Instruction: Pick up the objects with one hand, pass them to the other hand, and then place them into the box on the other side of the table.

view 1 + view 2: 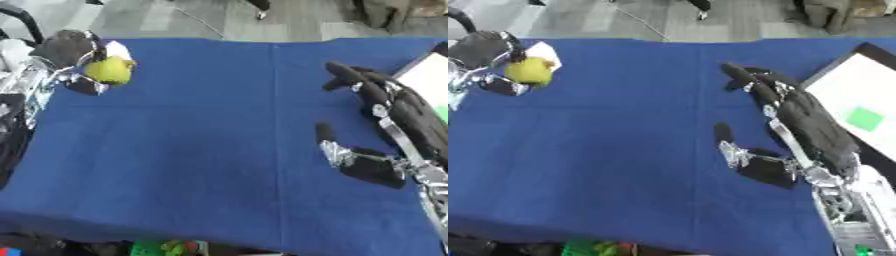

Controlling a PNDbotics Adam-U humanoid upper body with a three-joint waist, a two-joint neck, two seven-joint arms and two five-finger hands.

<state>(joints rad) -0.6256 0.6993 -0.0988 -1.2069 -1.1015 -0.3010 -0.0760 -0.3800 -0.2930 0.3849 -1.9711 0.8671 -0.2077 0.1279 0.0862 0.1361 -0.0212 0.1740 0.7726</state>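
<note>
Yellow-green object (108,70), rounded and fruit-like, held at the far left corner of the blue-covered surface (201,150), in the left robot hand (72,52). Its dark fingers curl over the top and near side of the object, with a silver-jointed part showing just below it. A small white patch (542,50) shows just behind the object; what it is cannot be told.

Right robot hand (798,120), above the right half of the surface, well apart from the object. Its fingers (741,75) stretch out diagonally toward the far left, the thumb (724,134) stands off to the left, and it holds nothing.

Box (859,95), at the right edge of the surface, just beside the right arm: a dark-rimmed tray with a white floor. A flat green square (864,118) lies inside it, near the middle of the visible floor; nothing else can be seen in it. The right eye view shows the interior best; in the left eye view only a corner appears.

Coloured items (166,247), green and red, showing below the near edge of the surface; their nature cannot be made out.
</note>
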